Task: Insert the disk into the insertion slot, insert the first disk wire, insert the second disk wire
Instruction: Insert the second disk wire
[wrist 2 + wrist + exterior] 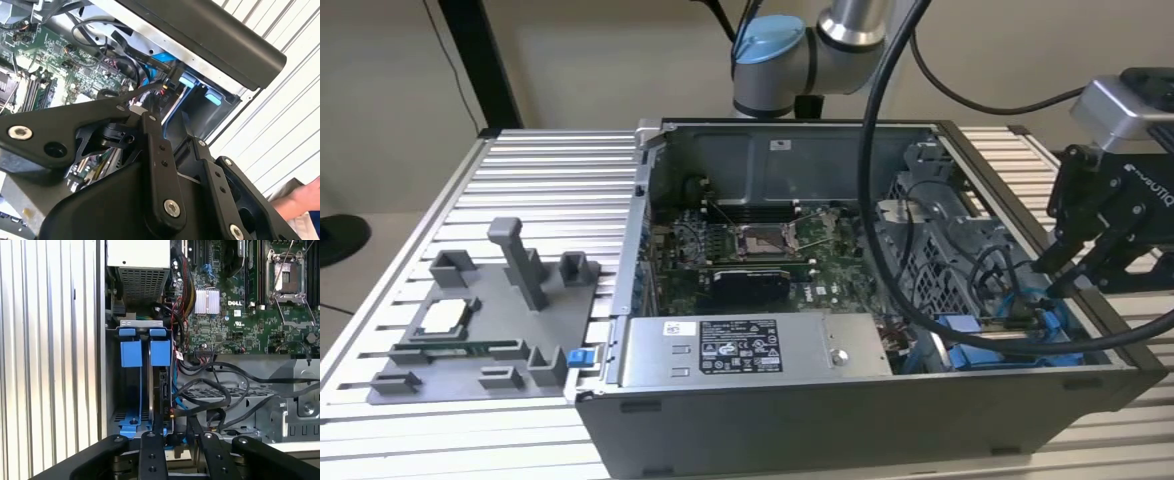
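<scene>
The disk (162, 386) stands on edge in its blue carrier (160, 352) inside the insertion slot (131, 353), a grey metal bay with blue tabs in the case's corner. In the exterior view the slot (1047, 345) lies at the case's near right corner, with blue plastic (961, 328) showing. My gripper (1051, 285) is above the case's right rim, near that corner. In both wrist views its fingertips (145, 116) are open near a small pale plug of a disk wire (137, 106), right at the disk's connector edge. Seen from the first wrist view, the gripper (174, 422) hovers just off the disk's end.
A grey power-supply box (747, 350) sits along the case's front. The motherboard (747, 250) fills the middle. Loose black cables (220, 390) cross beside the bay. A grey fixture tray (467, 330) lies on the exterior view's left. A person's hand (300, 197) is near the table.
</scene>
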`<state>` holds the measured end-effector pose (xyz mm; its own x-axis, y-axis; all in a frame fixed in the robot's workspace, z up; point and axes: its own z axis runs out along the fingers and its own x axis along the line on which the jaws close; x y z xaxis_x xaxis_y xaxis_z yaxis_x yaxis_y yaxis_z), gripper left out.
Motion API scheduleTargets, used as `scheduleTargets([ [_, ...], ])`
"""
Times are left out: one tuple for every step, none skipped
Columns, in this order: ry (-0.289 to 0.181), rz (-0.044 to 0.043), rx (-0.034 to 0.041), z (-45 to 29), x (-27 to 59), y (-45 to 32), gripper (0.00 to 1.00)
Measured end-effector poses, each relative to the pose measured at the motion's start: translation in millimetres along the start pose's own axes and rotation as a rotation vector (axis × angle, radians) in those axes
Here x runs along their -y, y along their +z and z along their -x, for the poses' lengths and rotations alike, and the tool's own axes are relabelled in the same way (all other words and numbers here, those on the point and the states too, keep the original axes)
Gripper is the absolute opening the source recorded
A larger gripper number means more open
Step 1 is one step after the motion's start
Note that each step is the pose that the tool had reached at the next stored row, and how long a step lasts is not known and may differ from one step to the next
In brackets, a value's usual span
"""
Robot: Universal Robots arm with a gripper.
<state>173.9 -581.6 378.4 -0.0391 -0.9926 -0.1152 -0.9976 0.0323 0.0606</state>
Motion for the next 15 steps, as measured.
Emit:
scheduleTargets([
  [0.000,0.0001,0.0001,0.0,0.9,0.0,1.00],
  [0.000,0.0003,0.0002,0.1,2.3,0.0,1.00],
  [0.000,0.0006,0.0001,0.1,4.0,-0.2,1.00],
  [0.000,0.0011,0.0000,0.2,5.9,-0.3,1.00],
  [0.000,0.0021,0.0000,0.3,8.3,-0.4,1.00],
  [0.000,0.0031,-0.0001,0.4,11.0,-0.6,1.00],
  [0.001,0.0044,-0.0002,0.6,14.6,-0.8,1.00],
  [0.001,0.0075,-0.0002,0.7,19.0,-1.1,1.00],
  [0.002,0.0127,-0.0004,0.9,23.3,-1.3,1.00],
  [0.003,0.0212,-0.0006,1.1,26.9,-1.5,1.00],
  [0.004,0.0325,-0.0009,1.1,29.6,-1.5,1.00],
  [0.006,0.0465,-0.0014,1.2,32.1,-1.4,1.00],
  [0.007,0.0615,-0.0019,1.3,34.3,-1.4,1.00],
  [0.009,0.0772,-0.0025,1.4,36.6,-1.4,1.00],
  [0.011,0.0925,-0.0030,1.4,38.9,-1.3,1.00],
])
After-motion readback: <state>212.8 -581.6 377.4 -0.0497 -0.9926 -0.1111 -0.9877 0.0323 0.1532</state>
